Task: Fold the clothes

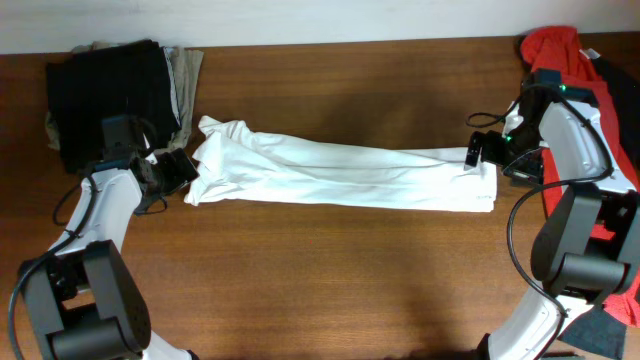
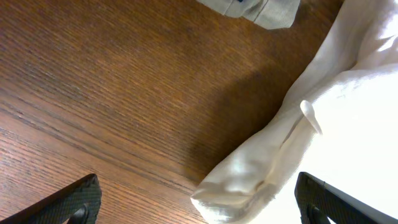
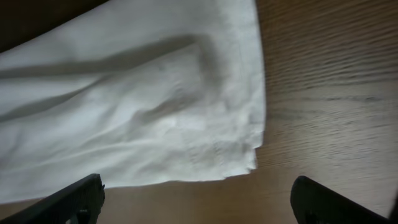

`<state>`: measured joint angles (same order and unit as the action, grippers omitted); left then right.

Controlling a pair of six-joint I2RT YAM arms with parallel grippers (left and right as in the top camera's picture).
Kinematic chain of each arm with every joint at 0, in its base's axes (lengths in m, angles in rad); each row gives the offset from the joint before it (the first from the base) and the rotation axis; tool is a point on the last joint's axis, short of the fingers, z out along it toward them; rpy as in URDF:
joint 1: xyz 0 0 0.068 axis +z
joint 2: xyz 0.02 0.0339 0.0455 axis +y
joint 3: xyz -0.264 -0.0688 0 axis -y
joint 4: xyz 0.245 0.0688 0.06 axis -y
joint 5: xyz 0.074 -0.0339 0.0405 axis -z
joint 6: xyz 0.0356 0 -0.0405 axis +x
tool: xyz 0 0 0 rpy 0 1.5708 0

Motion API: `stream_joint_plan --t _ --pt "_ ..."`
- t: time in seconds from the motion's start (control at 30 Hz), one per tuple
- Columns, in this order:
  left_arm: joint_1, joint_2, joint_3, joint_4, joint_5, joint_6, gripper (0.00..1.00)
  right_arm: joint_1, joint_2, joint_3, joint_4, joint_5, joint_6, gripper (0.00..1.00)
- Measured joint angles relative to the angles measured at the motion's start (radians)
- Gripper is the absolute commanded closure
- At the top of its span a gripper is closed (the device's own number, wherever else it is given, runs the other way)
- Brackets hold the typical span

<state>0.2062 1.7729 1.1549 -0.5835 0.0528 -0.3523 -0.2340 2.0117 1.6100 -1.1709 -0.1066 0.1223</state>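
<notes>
A white T-shirt (image 1: 340, 174) lies folded into a long band across the middle of the wooden table. My left gripper (image 1: 180, 170) is open at the shirt's left end. In the left wrist view its fingers (image 2: 198, 205) straddle a bunched white corner (image 2: 249, 180) that rests on the wood. My right gripper (image 1: 478, 152) is open at the shirt's right end. In the right wrist view its fingers (image 3: 198, 202) are spread wide over bare wood, just off the shirt's hemmed edge (image 3: 186, 124).
A folded black piece (image 1: 110, 95) on a khaki piece (image 1: 186, 80) sits at the back left; the khaki corner shows in the left wrist view (image 2: 261, 9). A red shirt (image 1: 570, 70) is heaped at the right edge behind my right arm.
</notes>
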Motion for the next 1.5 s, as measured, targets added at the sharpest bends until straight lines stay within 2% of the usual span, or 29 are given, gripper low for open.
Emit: stream_joint_plan --t 0.23,0.57,0.6,0.67,0.7,0.73,0.77,0.8,0.9,0.97,1.1,1.2,1.33,1.5 --pt "0.0 0.0 0.0 -0.004 0.0 0.0 0.01 -0.028 0.0 -0.099 0.157 0.053 -0.014 0.01" --pt "0.0 0.0 0.0 -0.004 0.0 0.0 0.01 -0.054 0.0 -0.259 0.328 -0.158 -0.111 0.01" --pt "0.0 0.0 0.0 -0.004 0.0 0.0 0.01 -0.054 -0.011 -0.278 0.365 -0.18 -0.111 0.14" --pt "0.0 0.0 0.0 -0.004 0.0 0.0 0.01 -0.055 -0.025 -0.307 0.397 -0.2 -0.119 0.46" --pt "0.0 0.0 0.0 -0.004 0.002 0.0 0.01 -0.055 -0.026 -0.318 0.402 -0.214 -0.122 0.56" --pt "0.0 0.0 0.0 -0.004 0.002 0.0 0.01 -0.055 -0.027 -0.321 0.402 -0.22 -0.12 0.76" --pt "0.0 0.0 0.0 -0.004 0.002 0.0 0.01 -0.055 -0.024 -0.331 0.402 -0.229 -0.121 0.92" --pt "0.0 0.0 0.0 -0.004 0.003 0.0 0.01 -0.055 -0.024 -0.335 0.402 -0.233 -0.117 0.96" --pt "0.0 0.0 0.0 -0.004 0.002 0.0 0.01 -0.055 -0.019 -0.329 0.38 -0.235 -0.098 0.96" --pt "0.0 0.0 0.0 -0.004 0.002 0.0 0.01 -0.055 -0.011 -0.282 0.294 -0.207 -0.068 0.96" --pt "0.0 0.0 0.0 -0.005 0.002 0.0 0.01 -0.053 -0.006 -0.074 0.076 -0.044 0.008 0.96" --pt "0.0 0.0 0.0 -0.007 0.003 0.0 0.01 -0.053 -0.006 0.017 -0.006 0.013 0.037 0.96" --pt "0.0 0.0 0.0 -0.008 0.003 0.0 0.01 -0.03 -0.006 0.038 -0.025 0.015 0.061 0.96" --pt "0.0 0.0 0.0 -0.008 0.002 0.0 0.01 0.16 -0.006 0.039 0.05 -0.036 0.062 0.97"
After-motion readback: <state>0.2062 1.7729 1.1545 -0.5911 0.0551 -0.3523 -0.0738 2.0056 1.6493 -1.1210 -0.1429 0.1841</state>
